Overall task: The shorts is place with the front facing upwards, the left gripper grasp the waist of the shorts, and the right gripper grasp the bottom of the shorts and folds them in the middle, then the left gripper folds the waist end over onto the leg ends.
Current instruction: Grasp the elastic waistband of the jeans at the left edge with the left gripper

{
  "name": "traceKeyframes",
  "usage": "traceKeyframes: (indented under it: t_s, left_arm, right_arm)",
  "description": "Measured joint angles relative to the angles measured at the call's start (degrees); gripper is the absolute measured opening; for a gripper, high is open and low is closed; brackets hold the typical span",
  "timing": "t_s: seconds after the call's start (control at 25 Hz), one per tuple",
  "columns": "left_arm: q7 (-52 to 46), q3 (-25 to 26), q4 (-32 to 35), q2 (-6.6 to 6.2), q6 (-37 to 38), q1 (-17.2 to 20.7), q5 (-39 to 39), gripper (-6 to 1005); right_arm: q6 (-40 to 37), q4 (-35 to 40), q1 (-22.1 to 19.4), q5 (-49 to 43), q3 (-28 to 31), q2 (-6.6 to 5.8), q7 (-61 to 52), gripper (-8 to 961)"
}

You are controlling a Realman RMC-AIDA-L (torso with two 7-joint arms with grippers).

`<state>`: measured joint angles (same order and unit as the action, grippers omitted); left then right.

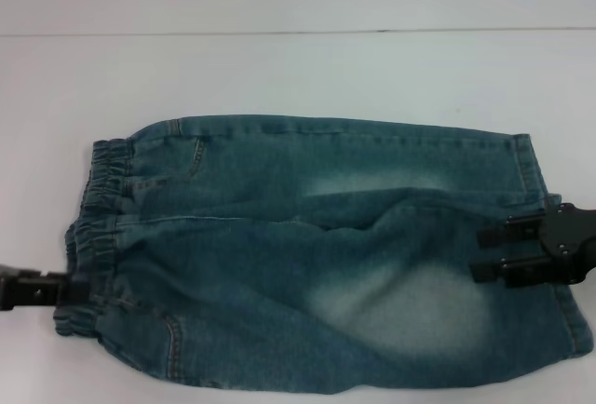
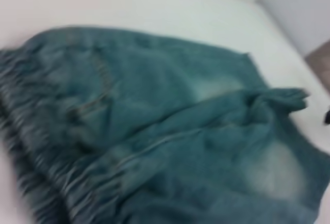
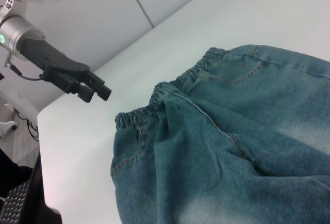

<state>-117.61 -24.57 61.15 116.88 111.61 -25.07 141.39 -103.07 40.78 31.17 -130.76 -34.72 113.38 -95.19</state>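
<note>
White table (image 1: 279, 69) carries the denim shorts (image 1: 317, 255) spread flat, waist toward the left gripper (image 1: 70, 289), which hovers just off the waistband with jaws narrowly parted and empty, while the right gripper (image 1: 494, 250) sits over the leg hems, jaws apart and holding nothing.

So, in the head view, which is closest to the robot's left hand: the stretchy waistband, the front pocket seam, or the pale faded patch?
From the left hand, nearest first:
1. Stretchy waistband, right beside it on the shorts' left end.
2. Front pocket seam, a little further along the near edge.
3. Pale faded patch, towards the right hand.
</note>
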Motion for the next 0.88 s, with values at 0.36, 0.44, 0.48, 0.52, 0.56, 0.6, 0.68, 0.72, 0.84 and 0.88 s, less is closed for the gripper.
traceKeyframes:
  t_s: [0.36, 0.44, 0.48, 0.52, 0.56, 0.6, 0.68, 0.72, 0.84, 0.88]
  left_arm:
    - [-0.4, -1.1, -0.2, 0.33, -4.9, 0.1, 8.3, 520]
    - [-0.5, -1.2, -0.2, 0.53, -5.8, 0.1, 9.2, 520]
    - [-0.5, -1.2, -0.3, 0.60, -6.1, 0.1, 9.3, 520]
    - [-0.5, -1.2, -0.4, 0.73, -6.7, 0.0, 9.7, 520]
    - [-0.5, -1.5, -0.7, 0.81, -7.3, -0.1, 10.1, 520]
    - [-0.5, -2.0, -1.0, 0.89, -7.9, -0.1, 10.6, 520]
    - [-0.5, -3.8, -1.9, 1.02, -8.9, -0.4, 11.3, 520]
    - [-0.6, -4.5, -2.1, 1.08, -9.1, -0.4, 11.4, 520]
    - [-0.6, -6.2, -2.3, 1.60, -9.8, -0.8, 11.5, 520]
    - [-0.6, -6.4, -2.4, 1.78, -9.9, -1.0, 11.5, 521]
  right_arm:
    - [0.6, -0.6, -0.2, 0.2, 0.0, 0.31, 0.4, 716]
    - [0.7, -1.3, 0.0, 0.2, 0.1, 0.28, 0.6, 717]
    - [0.7, -1.5, 0.0, 0.2, 0.1, 0.25, 0.6, 717]
    - [0.7, -1.5, 0.0, 0.1, 0.1, 0.24, 0.7, 717]
    - [0.7, -1.6, 0.0, 0.1, 0.2, 0.25, 0.7, 717]
    - [0.7, -1.6, 0.0, 0.1, 0.2, 0.25, 0.7, 718]
    - [0.7, -1.6, 0.0, 0.1, 0.3, 0.24, 0.7, 718]
    - [0.7, -1.6, 0.0, 0.1, 0.3, 0.22, 0.7, 718]
    - [0.7, -1.6, 0.0, 0.2, 0.3, 0.20, 0.7, 718]
    - [0.7, -1.6, 0.0, 0.2, 0.2, 0.19, 0.7, 718]
